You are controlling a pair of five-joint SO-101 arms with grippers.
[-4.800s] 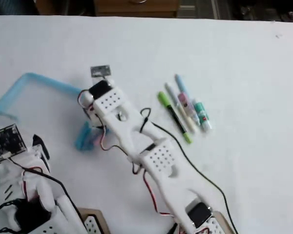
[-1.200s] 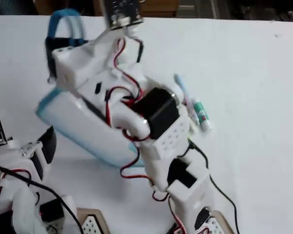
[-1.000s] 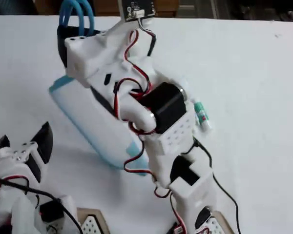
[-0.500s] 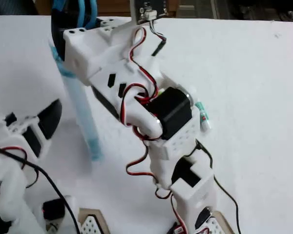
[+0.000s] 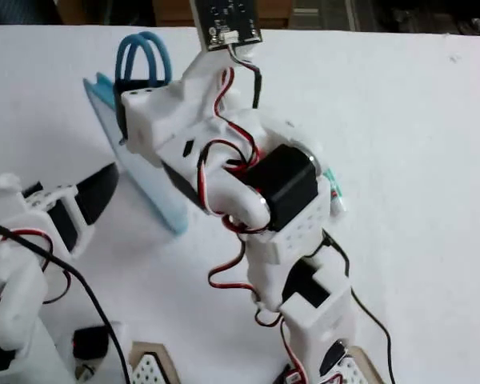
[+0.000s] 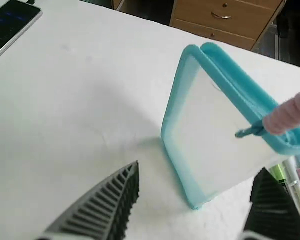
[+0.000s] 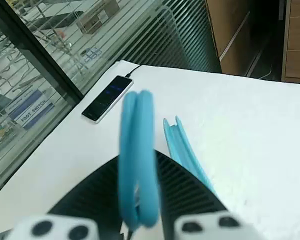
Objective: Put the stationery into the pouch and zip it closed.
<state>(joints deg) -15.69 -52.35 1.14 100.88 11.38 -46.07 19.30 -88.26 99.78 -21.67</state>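
Progress: early stage, by my read. Nothing looks loaded and zip closure is not begun.

- Pouch [image 6: 215, 135]: pale panel w/ teal border, standing on edge, tilted, one lower corner on or just above table [image 5: 416, 120]; can't tell which. Hangs from its blue strap loop [image 7: 137, 160].
- Right gripper [image 7: 140, 200]: jaws closed around strap loop, carrying pouch's weight. It sits high over the table's far left part.
- Left gripper [image 6: 199, 175]: jaws spread wide, holding nothing, low near table and just beside pouch's lower end, facing the panel. Not touching it as far as I can see.
- Stationery: pens [image 6: 279, 172] lie on table beyond pouch, on the side away from L gripper. In high view they're mostly hidden behind R arm, w/ one tip poking out. All outside pouch.
- Pouch's long upper edge shows two teal lips slightly apart, so mouth prob. unzipped. Not certain.
- Phone [image 6: 12, 22] at far table edge, well apart, irrelevant.

Left to do, est.: lay or brace pouch w/ mouth open, move each pen in, then pull zip shut. Whole job remains bar getting hold of the pouch.
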